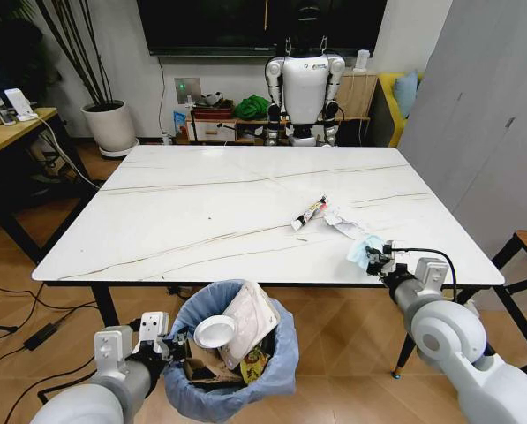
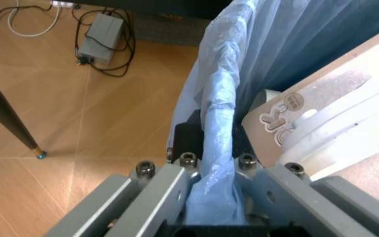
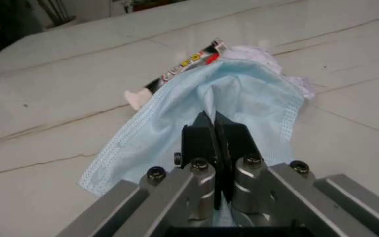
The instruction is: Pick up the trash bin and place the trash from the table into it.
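Our left pincer clamps the rim of the blue-bagged round bin at six o'clock below the white marble counter, ready to catch; our right pincer pinches the pale-blue pleated mask at four o'clock; white tube beyond.

Soft, even indoor light fills the room. The table reflects it as a broad pale sheen, strongest toward its far edge, with no hard shadows on top. Beneath it the floor lies in dimmer shade. The far left corner is dark. Straight edges bow near the borders of the head view. In both wrist views the nearest metal parts look at least as sharp as things farther off.
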